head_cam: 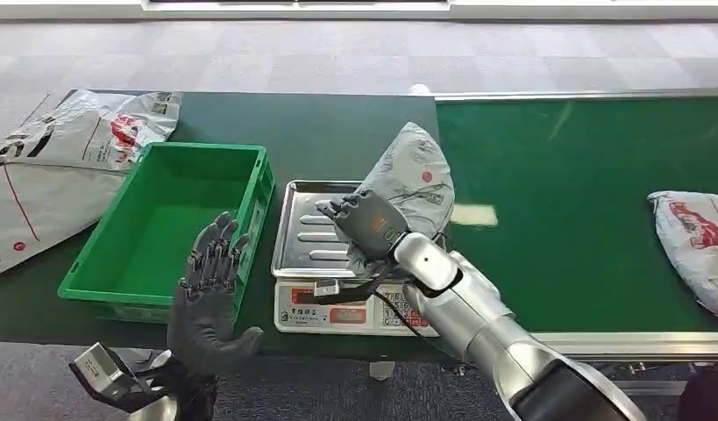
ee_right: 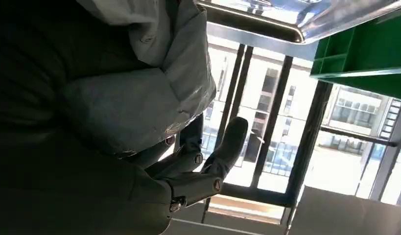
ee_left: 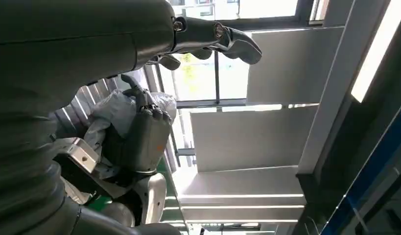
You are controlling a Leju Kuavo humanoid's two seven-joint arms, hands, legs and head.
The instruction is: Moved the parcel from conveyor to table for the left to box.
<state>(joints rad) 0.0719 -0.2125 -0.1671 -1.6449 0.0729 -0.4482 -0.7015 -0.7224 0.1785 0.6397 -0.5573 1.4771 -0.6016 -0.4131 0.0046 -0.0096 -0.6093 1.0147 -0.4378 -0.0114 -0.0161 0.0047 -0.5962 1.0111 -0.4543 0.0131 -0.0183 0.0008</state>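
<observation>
So the biggest thing was the green conveyor belt (head_cam: 583, 175), running off the frame around 3 o'clock in the head view. Next to it sat the dark green table (head_cam: 337, 132), with its near edge partly hidden behind the robot's arms.

At about 9 o'clock were flat grey mail bags (head_cam: 66, 167) with red print, cut off by the left edge so you couldn't read much. Just beside them sat the green crate (head_cam: 162, 228), with nothing visible inside, though its near corner was covered by the left hand.

At dead center was the scale (head_cam: 337, 307) with its steel tray (head_cam: 307, 224); the display was too blurry to read. The parcel (head_cam: 416, 180), a grey crumpled bag with a red dot, stood tilted over the tray's 3 o'clock side. Whether it actually rested on the tray I couldn't tell, since the right hand (head_cam: 368, 224) blocked that bit. That hand was wrapped around the parcel's lower end, holding it.

Another grey parcel (head_cam: 693, 241) lay on the belt at 4 o'clock, chopped off by the frame.

The left hand (head_cam: 210, 289) hovered at 7 o'clock in front of the crate, fingers spread wide, holding nothing.
</observation>
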